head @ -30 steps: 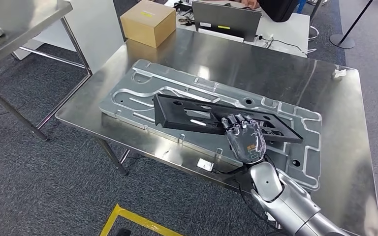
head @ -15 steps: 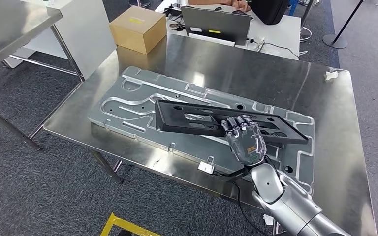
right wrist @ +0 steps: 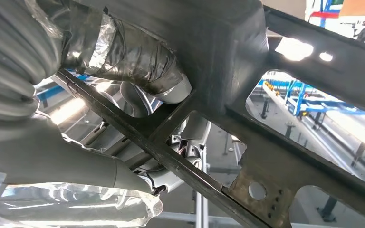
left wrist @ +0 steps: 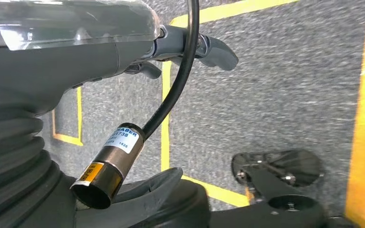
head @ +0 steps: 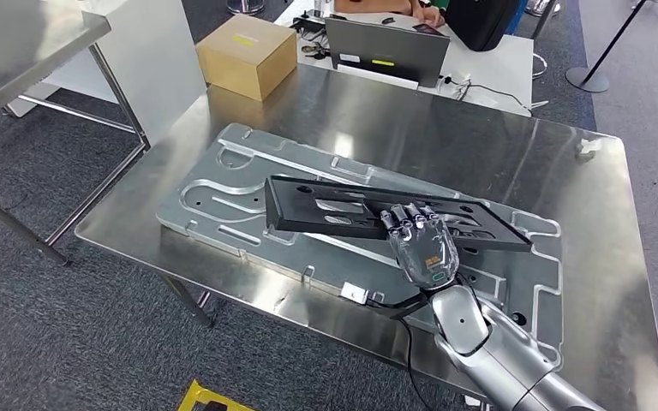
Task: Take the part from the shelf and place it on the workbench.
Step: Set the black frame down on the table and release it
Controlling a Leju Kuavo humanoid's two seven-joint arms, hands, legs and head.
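- Gripping the black part (head: 368,210) along its near edge, the right hand (head: 420,244) curls its fingers over the frame.
- The part's long axis runs left to right across the workbench (head: 514,145), over the grey metal plate (head: 223,197).
- Beyond: a cardboard box (head: 247,56).
- The left hand (left wrist: 190,45) holds nothing, fingers apart.
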